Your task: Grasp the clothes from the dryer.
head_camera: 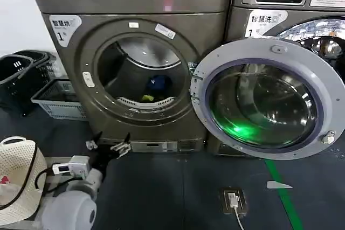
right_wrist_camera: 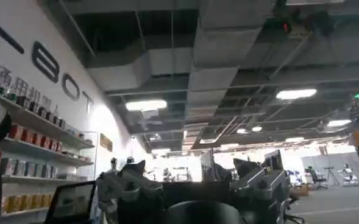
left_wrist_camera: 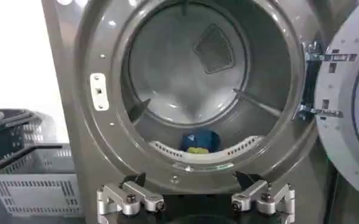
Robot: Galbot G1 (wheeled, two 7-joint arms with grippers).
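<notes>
— Where are the clothes?
— Low in the dryer drum, blue over yellow-green; sticker reads "1".
— Claws?
— Left claw spread before the door; right claw spread, aimed at the ceiling.

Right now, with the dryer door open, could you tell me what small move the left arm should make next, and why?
Probably advance the left gripper forward into the dryer opening. Its fingers are open and it sits low in front of the porthole, outside the drum. The clothes, a dark blue garment with a yellow-green piece on it, lie on the drum floor behind the front lip. The right gripper points away into the room.
</notes>
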